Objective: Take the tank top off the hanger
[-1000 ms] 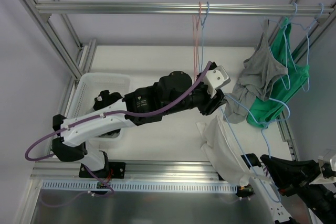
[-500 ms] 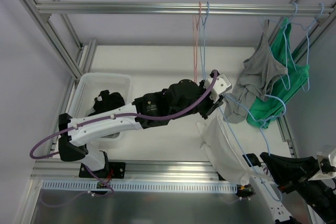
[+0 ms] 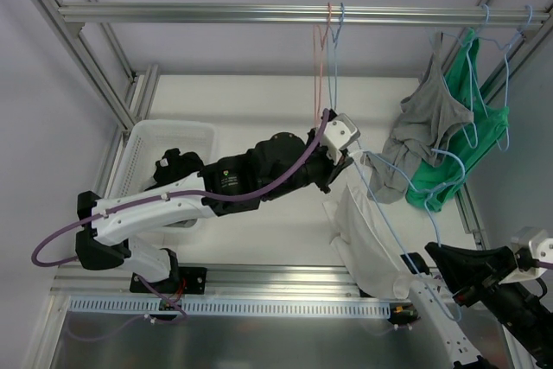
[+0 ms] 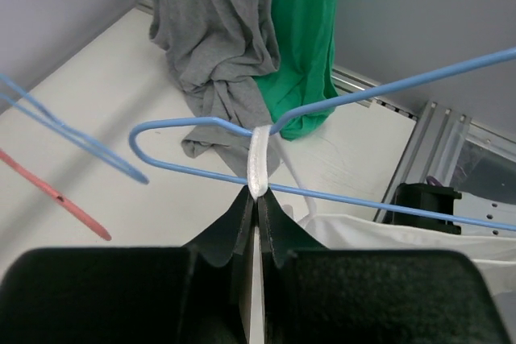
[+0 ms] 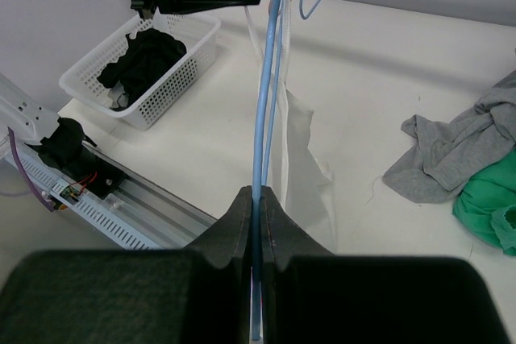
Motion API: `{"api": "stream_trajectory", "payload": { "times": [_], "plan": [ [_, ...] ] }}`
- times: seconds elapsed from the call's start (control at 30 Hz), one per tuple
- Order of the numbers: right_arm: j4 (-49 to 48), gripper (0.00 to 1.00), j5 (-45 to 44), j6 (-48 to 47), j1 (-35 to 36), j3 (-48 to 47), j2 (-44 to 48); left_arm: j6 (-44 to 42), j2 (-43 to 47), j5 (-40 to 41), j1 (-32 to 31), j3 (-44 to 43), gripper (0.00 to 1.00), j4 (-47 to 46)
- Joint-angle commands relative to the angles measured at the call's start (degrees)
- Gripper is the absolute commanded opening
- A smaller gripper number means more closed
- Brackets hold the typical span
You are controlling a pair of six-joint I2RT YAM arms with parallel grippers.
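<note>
Top external view, left arm: we see it stretched from its base at the near left, high above the white table (image 3: 259,110) to the centre-right.
Left gripper (image 4: 256,199): fingers pressed together, pinching the white strap (image 4: 258,163) where it loops over the blue wire hanger (image 5: 266,78).
Right arm: tucked at the near right corner, pointing left.
Right gripper (image 5: 258,196): clamped tight on the hanger's wire.
Tank top: the white sleeveless tank top (image 3: 367,244) hangs on the hanger between both grippers, its lower part on the table.
Change: we note the left fingers stood half apart a second ago and have now closed; the wrist has shifted slightly left.
</note>
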State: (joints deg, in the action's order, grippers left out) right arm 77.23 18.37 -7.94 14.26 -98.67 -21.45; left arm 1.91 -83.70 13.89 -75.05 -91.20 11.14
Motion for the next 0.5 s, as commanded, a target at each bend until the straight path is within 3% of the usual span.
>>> {"api": "stream_trajectory", "payload": {
  "times": [0.0, 0.2, 0.37, 0.47],
  "plan": [
    [-4.6, 0.00, 2.3, -3.0, 0.8, 1.3, -1.3, 3.2, 4.8, 9.1, 0.1, 1.4, 0.00, -2.9],
    [-5.7, 0.00, 6.5, -5.3, 1.8, 3.7, -0.7, 9.8, 10.7, 11.6, 4.1, 7.0, 0.00, -2.5],
    [-5.9, 0.00, 16.5, -7.8, 3.2, 4.2, -0.5, 16.9, 16.3, 16.5, 8.9, 10.5, 0.00, -1.0],
    [-6.1, 0.00, 21.7, -8.8, 4.7, 4.1, -0.3, 18.5, 18.7, 14.7, 11.1, 11.6, 0.00, -0.5]
  ]
}}
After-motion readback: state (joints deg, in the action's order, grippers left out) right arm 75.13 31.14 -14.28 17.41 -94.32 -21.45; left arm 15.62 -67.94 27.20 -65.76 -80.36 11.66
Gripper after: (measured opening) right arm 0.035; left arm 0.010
